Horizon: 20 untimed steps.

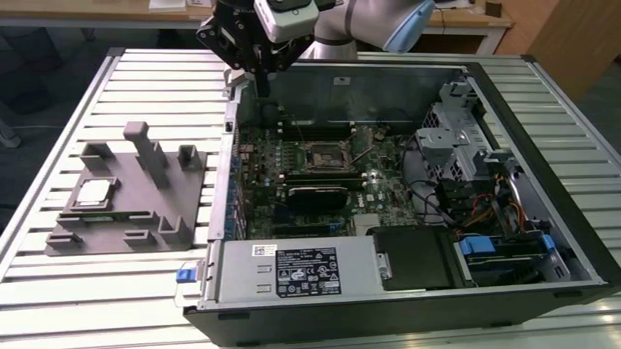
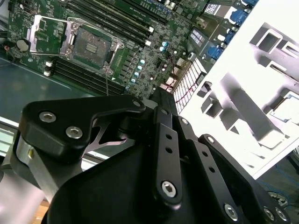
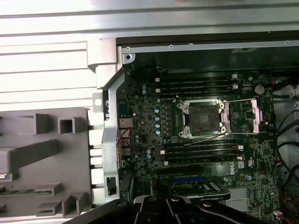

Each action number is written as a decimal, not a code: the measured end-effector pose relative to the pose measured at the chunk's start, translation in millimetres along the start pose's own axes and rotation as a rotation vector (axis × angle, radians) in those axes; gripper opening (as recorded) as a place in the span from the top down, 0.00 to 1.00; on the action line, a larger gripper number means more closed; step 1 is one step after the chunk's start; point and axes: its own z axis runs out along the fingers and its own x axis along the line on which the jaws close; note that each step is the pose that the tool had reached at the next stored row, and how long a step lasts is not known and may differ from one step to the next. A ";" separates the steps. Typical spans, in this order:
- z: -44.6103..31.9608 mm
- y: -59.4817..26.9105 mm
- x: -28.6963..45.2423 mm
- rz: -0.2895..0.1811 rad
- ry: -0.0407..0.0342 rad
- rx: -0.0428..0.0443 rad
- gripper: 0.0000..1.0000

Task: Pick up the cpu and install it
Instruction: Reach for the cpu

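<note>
The cpu (image 1: 92, 193), a small pale silver square, lies flat in a recess of the grey moulded tray (image 1: 145, 218) on the exterior view's left, outside the computer case. My gripper (image 1: 260, 84) hangs over the case's back left corner, well away from the cpu, and looks shut with nothing in it. Its black linkages (image 2: 163, 154) show in both wrist views. The motherboard socket (image 1: 323, 153) (image 3: 203, 119) (image 2: 91, 44) stands empty, with its metal load plate (image 3: 254, 116) swung open to one side.
The open computer case (image 1: 543, 145) holds the motherboard, black memory slots (image 3: 201, 154), a drive cage (image 1: 456, 131), cables and a power supply (image 1: 301, 273). The case's metal wall (image 1: 231, 145) stands between tray and board. Everything rests on a slatted aluminium table (image 1: 97, 305).
</note>
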 end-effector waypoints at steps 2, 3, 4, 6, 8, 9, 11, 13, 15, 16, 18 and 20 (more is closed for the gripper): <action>0.2 -0.1 1.7 0.000 0.0000 0.0000 0.89; 0.4 -0.2 2.6 0.000 0.0000 0.0000 0.89; 0.5 -0.3 3.5 0.000 0.0000 -0.0001 0.89; 0.7 -0.4 5.2 0.000 0.0001 0.0000 0.89; 1.0 -0.5 6.5 0.000 0.0002 -0.0001 0.89; 1.1 -0.6 7.2 0.000 0.0004 0.0000 0.89; 1.4 -0.7 8.5 0.000 0.0005 0.0000 0.89; 1.7 -0.8 9.8 0.000 0.0007 0.0000 0.89; 2.0 -0.9 11.0 0.000 0.0010 0.0000 0.89; 2.1 -1.0 11.6 0.000 0.0012 0.0001 0.89; 2.4 -1.1 12.7 0.000 0.0015 0.0001 0.89; 2.7 -1.1 13.7 0.000 0.0019 0.0001 0.89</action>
